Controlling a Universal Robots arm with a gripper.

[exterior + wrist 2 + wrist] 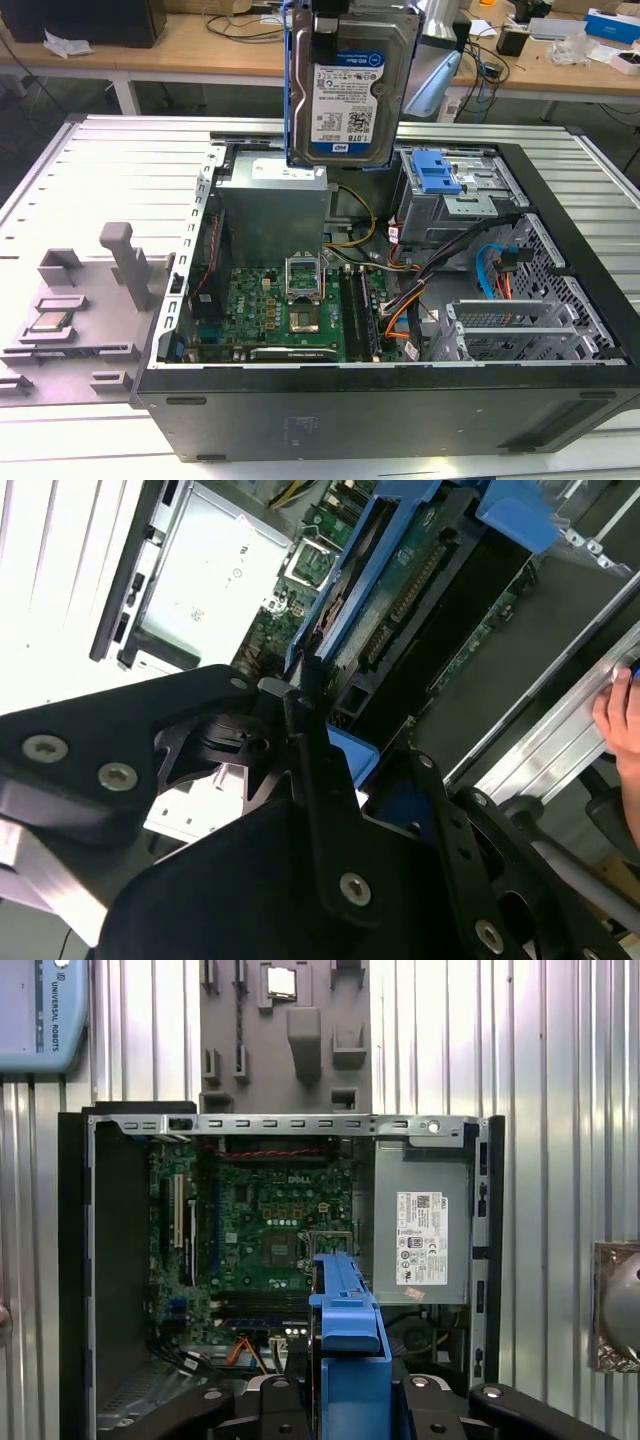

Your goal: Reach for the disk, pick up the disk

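The hand (330,24) grips the disk (350,90) by its top edge, hanging it upright at twelve o'clock above the open computer case (400,405) — high and edge-on, I judge, so its blue bracket (290,100) clears the bay (455,205).

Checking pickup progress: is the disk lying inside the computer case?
No, the disk hangs upright above the open computer case, clamped at its top edge by the gripper.

An open case (380,415) lies on the slatted table (120,170), its motherboard (265,305) and power supply (272,210) exposed. Beside it, on the exterior view's left, a grey fixture (85,300) holds a chip (50,322).
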